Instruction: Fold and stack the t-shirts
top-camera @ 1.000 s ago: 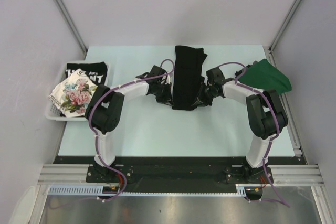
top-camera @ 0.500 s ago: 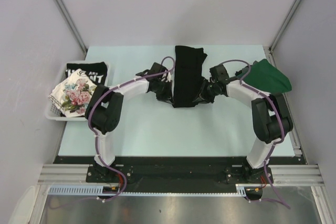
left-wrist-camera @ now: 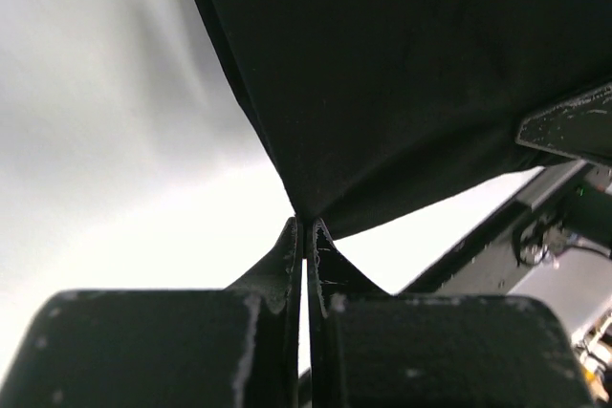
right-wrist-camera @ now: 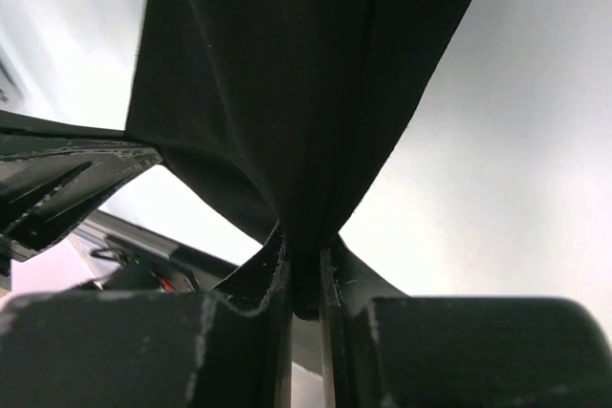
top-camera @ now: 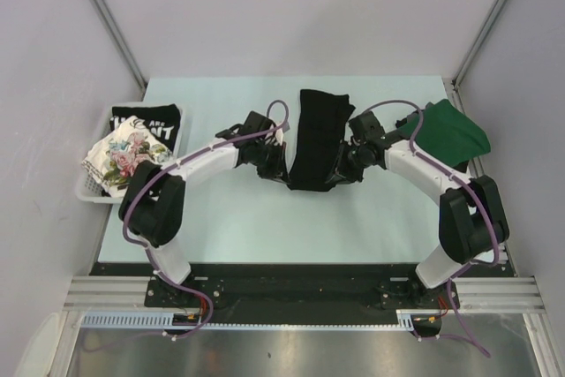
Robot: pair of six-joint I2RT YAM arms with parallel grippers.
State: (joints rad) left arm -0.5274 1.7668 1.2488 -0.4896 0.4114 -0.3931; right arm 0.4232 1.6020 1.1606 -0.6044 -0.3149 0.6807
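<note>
Both arms are holding the plain black t-shirt [top-camera: 316, 139] as a narrow folded strip over the middle of the desk [top-camera: 247, 227], with its near end caught between them. The left gripper [left-wrist-camera: 304, 224] is pinching only a thin corner of the cloth, its jaws pressed almost flat together. The right gripper [right-wrist-camera: 304, 253] is clamping a thicker bunch of layers.

That uneven hold looks like the main risk. If the arms are pulling apart or lifting at different rates, the thin corner could be slipping out on the left, and the strip would be sagging and twisting open. The right side, biting several layers at once, may be dragging an inner layer askew and leaving a crooked fold. The two wrists are also working close together, so a clash is possible.

The dark green t-shirt [top-camera: 452, 130] is lying at the desk's far right edge beside the right arm, and a swing there could be nudging it off. The lettered black t-shirt [top-camera: 146, 119] and the floral t-shirt [top-camera: 124, 158] are waiting in the basket [top-camera: 88, 192] on the left
</note>
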